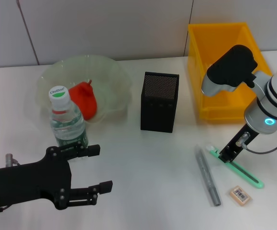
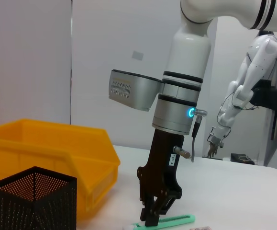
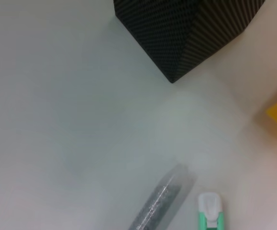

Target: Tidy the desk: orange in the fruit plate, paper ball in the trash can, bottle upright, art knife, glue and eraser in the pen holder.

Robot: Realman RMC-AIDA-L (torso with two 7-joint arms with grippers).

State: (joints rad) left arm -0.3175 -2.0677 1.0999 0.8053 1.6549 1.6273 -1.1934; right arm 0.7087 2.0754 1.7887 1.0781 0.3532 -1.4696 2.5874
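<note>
Slippage is threatening: right gripper (image 1: 226,154), fingers closing together on the thin green art knife (image 1: 238,168) beneath them, glue (image 1: 208,176) lying just beside, pen holder (image 1: 160,101) waiting well apart.

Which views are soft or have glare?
Head view: sharp, even light, faint shadows under the pen holder. Left wrist view: sharp on the right end effector. Right wrist view: soft overall, grey stick blurred, table washed out.

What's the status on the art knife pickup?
Right gripper down on green art knife, on table. Left gripper open by upright bottle. Nothing blocking.
</note>
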